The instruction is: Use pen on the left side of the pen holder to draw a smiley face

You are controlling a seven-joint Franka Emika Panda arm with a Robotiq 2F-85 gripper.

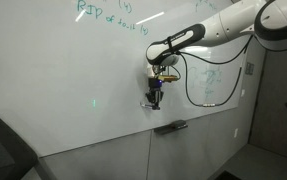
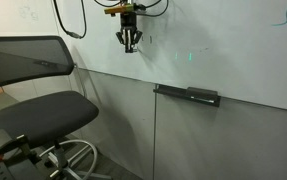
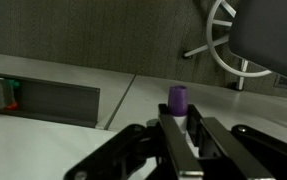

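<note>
In an exterior view the arm (image 1: 208,32) comes in from the upper right. The gripper (image 1: 155,100) hangs in front of the whiteboard (image 1: 63,90) with its fingers toward the floor. The pen shows here as a thin pale stroke sticking out to the left from the fingertips. The pen holder (image 1: 170,127) lies horizontal near the lower edge of the board, a little below the gripper and slightly to the side. Green handwriting (image 1: 108,12) runs along the top and is cut off by the frame. A black cable (image 1: 208,90) loops down beside the arm.

In an exterior view from another place, the gripper (image 2: 129,40) is at the very top and most of the arm is cut off. The pen holder (image 2: 188,95) is lower and off to one side, apart from the gripper. An office chair (image 2: 38,100) stands in front of the wall, to the side of the gripper and not between it and the board.

In the wrist view the pen (image 3: 177,98) stands upright in the picture. Its purple end sticks out past the fingertips and points away from the whiteboard, roughly level. The jaws are nearly together and pinch the pen's body, which is mostly hidden between them. Whether the purple end is a cap I cannot tell. The pen holder (image 3: 53,103) is at the left, cut by the frame edge, with a small blurred red and green thing inside. The chair's base (image 3: 228,35) shows at the upper right.
</note>
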